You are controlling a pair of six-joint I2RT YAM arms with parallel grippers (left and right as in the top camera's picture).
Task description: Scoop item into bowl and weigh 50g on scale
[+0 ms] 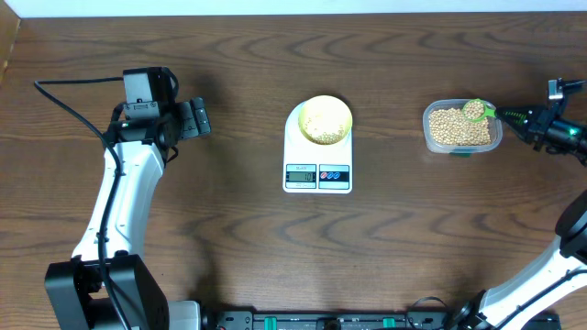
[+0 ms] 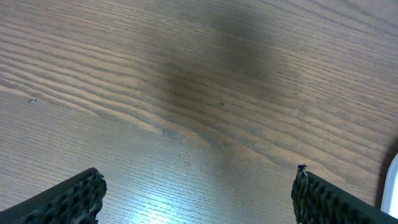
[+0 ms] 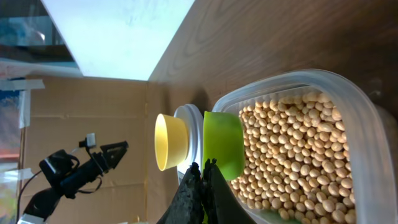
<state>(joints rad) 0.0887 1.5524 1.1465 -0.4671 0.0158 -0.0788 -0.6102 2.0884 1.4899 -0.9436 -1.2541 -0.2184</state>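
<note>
Wood table [image 1: 229, 261]: clear container [image 1: 427, 137] right of scale [image 1: 295, 154].

Wide bare gap betw. scale [image 1: 317, 174] & container [image 1: 426, 130]; bowl [image 1: 348, 114] atop scale.

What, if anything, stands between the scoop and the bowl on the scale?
Nothing visible. The right claw holds the scoop over the bean container, and only bare table lies between that and the bowl sitting on the scale. The left claw is open, off on the far side.
</note>
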